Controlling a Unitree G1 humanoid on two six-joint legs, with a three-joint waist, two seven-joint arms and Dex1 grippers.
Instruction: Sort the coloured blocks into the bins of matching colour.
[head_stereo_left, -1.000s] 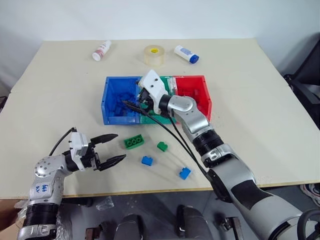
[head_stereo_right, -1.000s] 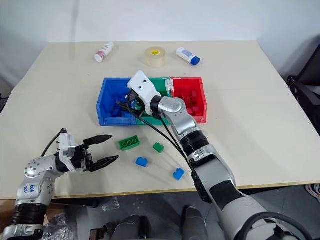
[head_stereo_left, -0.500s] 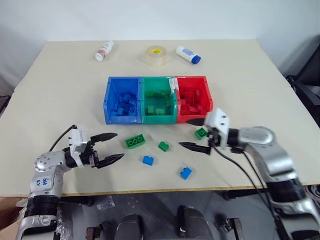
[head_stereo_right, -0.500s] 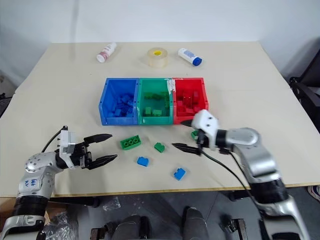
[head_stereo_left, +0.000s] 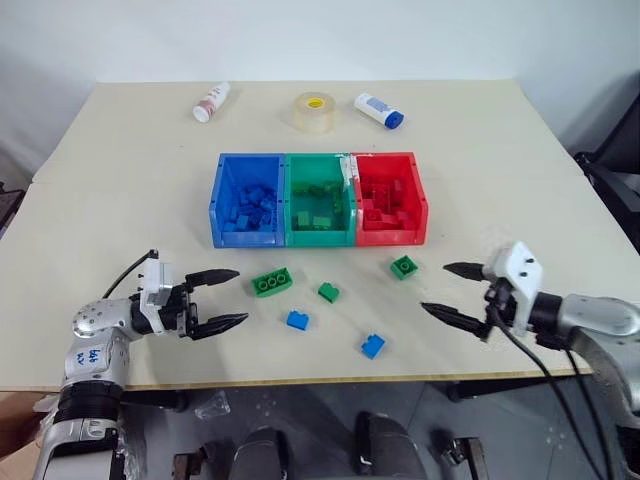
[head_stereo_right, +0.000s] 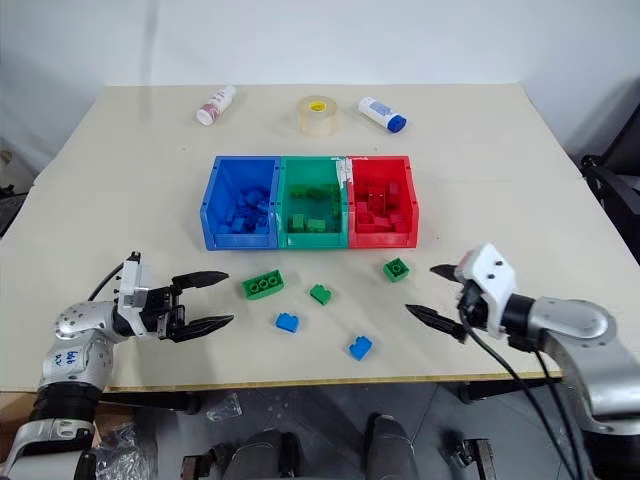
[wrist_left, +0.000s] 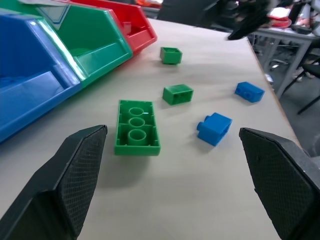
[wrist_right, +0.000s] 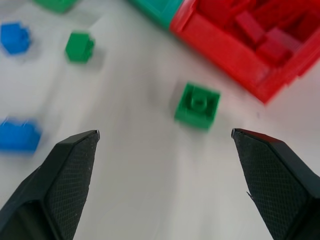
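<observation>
Five bricks lie loose on the tabletop between the bins and the near edge: a long green brick, a small green brick beside it, another small green brick just in front of the red bin, and two blue bricks nearer the front edge. They sit well apart from one another, which leaves room for fingers to come down around each.

The three joined bins stand mid-table, blue bin, green bin and red in a row, each already holding bricks of its own colour, so the sorting looks well along with only these five left.

The left gripper hovers low over the near left part of the tabletop, jaws spread wide and holding nothing, aimed at the long green brick, likely its next pick. The right gripper hangs over the near right part, also spread and empty, facing the small green brick by the red bin.

At the far edge lie two small white bottles and a tape roll, clear of the work. The bare stretches at both ends of the table give the arms open room.
</observation>
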